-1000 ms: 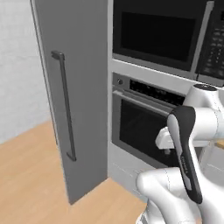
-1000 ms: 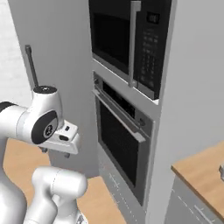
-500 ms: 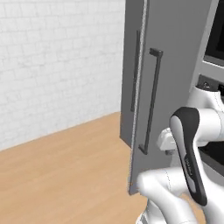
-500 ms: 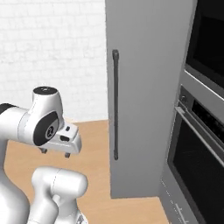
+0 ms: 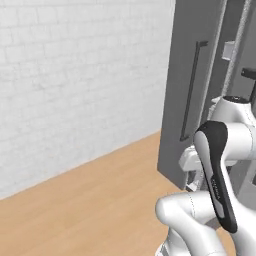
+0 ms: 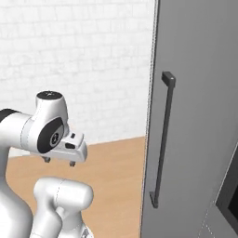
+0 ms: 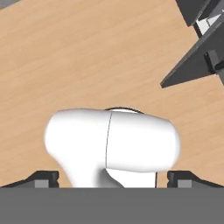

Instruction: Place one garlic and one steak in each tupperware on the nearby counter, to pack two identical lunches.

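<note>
The garlic, the steak, the tupperware and the counter are all out of view. My gripper (image 6: 59,161) hangs folded close in front of the arm, pointing down over the wooden floor (image 6: 111,176). Its two short fingertips (image 6: 72,163) stand wide apart with nothing between them. In the hand view the gripper (image 7: 113,178) is open too, with one dark fingertip (image 7: 41,178) at each bottom corner and bare floor (image 7: 87,57) beyond.
A tall grey cabinet door (image 6: 200,102) with a dark vertical handle (image 6: 162,139) stands close on the right, and its handle (image 5: 192,90) also faces the left base view. A white brick wall (image 5: 75,75) runs behind the open floor (image 5: 90,200) to the left.
The whole picture has swung, so the base has turned: the oven and microwave slid off to the right and the brick wall came in. The arm kept its folded pose, gripper still open.
</note>
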